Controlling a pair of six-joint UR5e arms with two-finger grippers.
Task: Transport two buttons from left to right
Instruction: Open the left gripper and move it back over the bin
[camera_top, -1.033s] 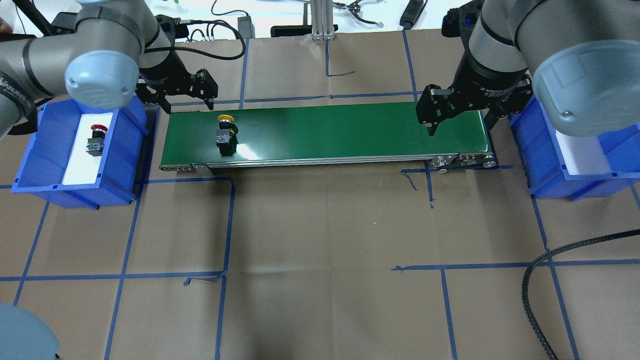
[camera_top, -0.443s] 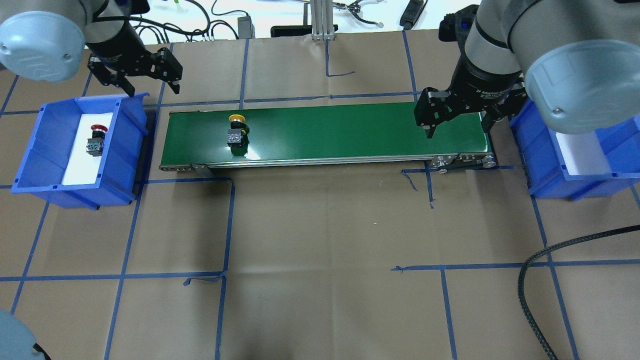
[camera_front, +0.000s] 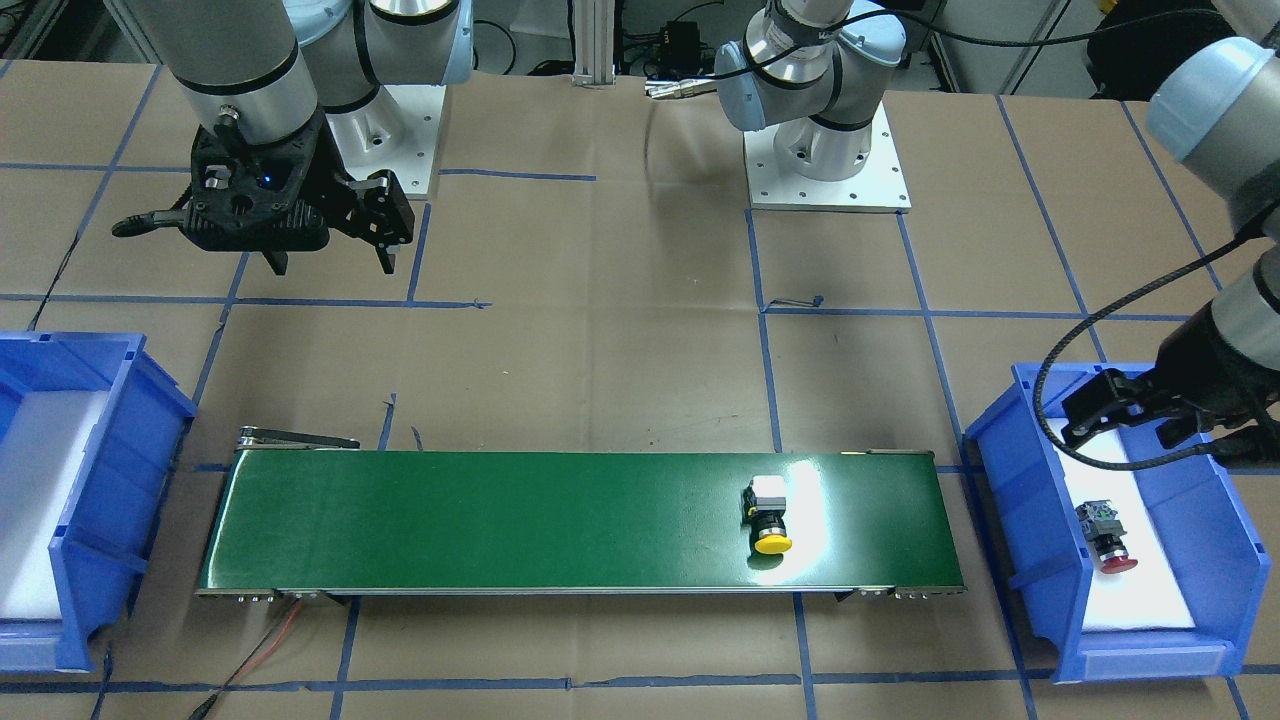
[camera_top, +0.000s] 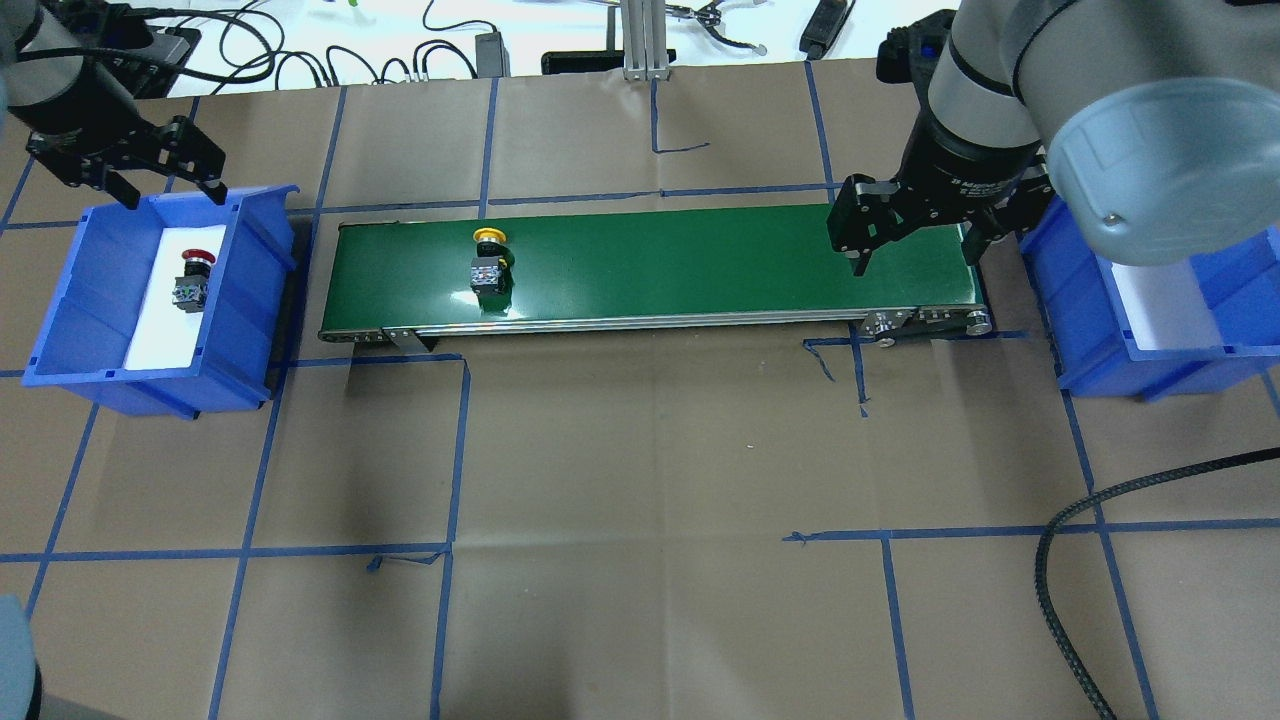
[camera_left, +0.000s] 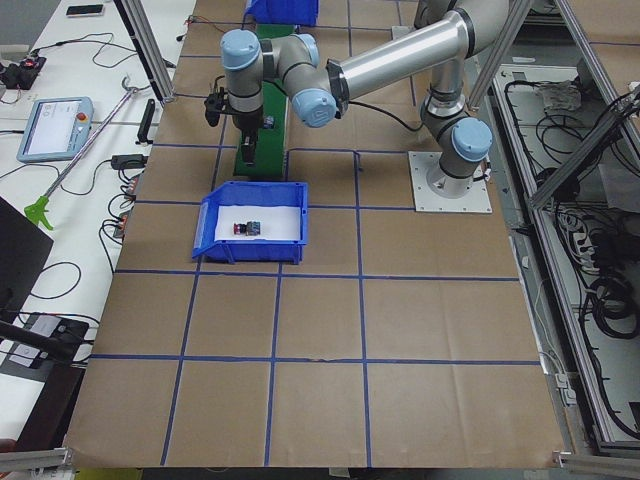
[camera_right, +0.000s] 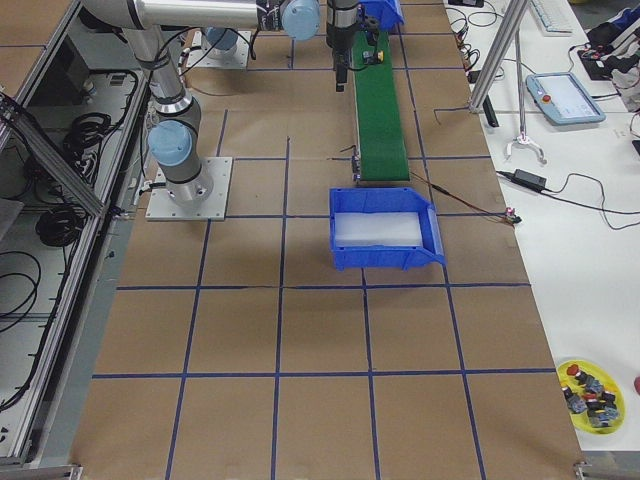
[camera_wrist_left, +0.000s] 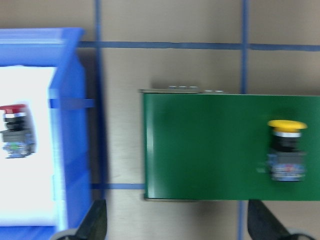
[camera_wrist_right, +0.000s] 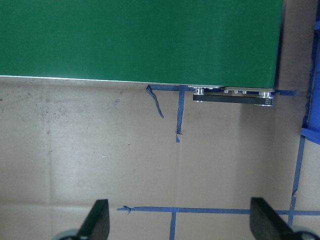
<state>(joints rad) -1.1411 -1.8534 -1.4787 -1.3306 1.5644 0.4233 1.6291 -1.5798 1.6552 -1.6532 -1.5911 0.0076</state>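
Note:
The yellow button (camera_top: 487, 262) (camera_front: 768, 515) (camera_wrist_left: 286, 150) lies on its side on the green conveyor belt (camera_top: 700, 260), in the belt's left part. Inside the left blue bin (camera_top: 240, 300), on white padding, lies the red button (camera_top: 191, 279) (camera_front: 1105, 537) (camera_wrist_left: 16, 132). My left gripper (camera_top: 170, 190) (camera_wrist_left: 177, 225) hangs open and empty over that bin's far edge. Above the belt's right end, my right gripper (camera_top: 915, 255) (camera_front: 330, 265) (camera_wrist_right: 180, 220) is also open, nothing between its fingers.
The right blue bin (camera_top: 1090, 350) (camera_right: 385, 262) beside the belt's right end holds only white padding. A black cable (camera_top: 1070, 560) loops over the front right of the table. Cables and an aluminium post (camera_top: 645, 40) line the far edge.
My left gripper has swung left from the belt's left end to the left bin's far edge. The yellow button has ridden a little to the right on the belt. The right gripper has barely moved.

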